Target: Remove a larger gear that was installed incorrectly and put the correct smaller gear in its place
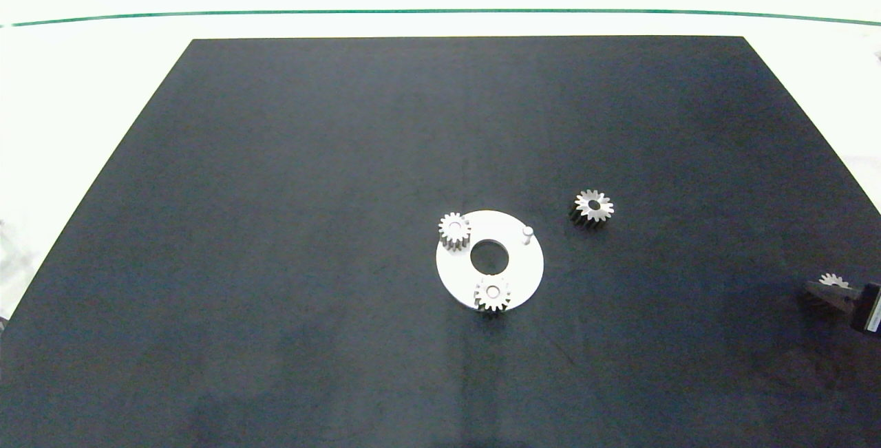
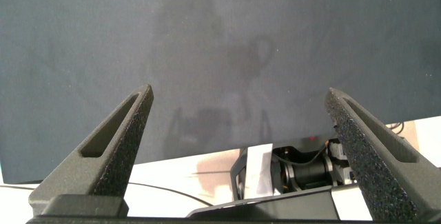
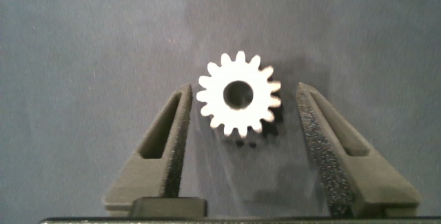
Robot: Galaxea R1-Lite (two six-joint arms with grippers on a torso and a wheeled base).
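The larger gear (image 1: 593, 207), with long pointed teeth, lies flat on the black mat to the right of the white round plate (image 1: 523, 272). Two small gears (image 1: 454, 229) (image 1: 493, 292) sit on the plate, and a bare peg (image 1: 527, 233) stands at its right side. The smaller gear (image 1: 834, 280) (image 3: 238, 100) lies on the mat at the far right. My right gripper (image 1: 829, 290) (image 3: 244, 88) is open around it, with a gap on each side. My left gripper (image 2: 240, 92) is open over bare mat, holds nothing, and is out of the head view.
The black mat (image 1: 275, 228) covers most of the white table (image 1: 82, 76). The plate has a wide round hole (image 1: 489, 255) in its centre. In the left wrist view, the mat's edge and part of the robot's base (image 2: 296, 172) show beyond the fingers.
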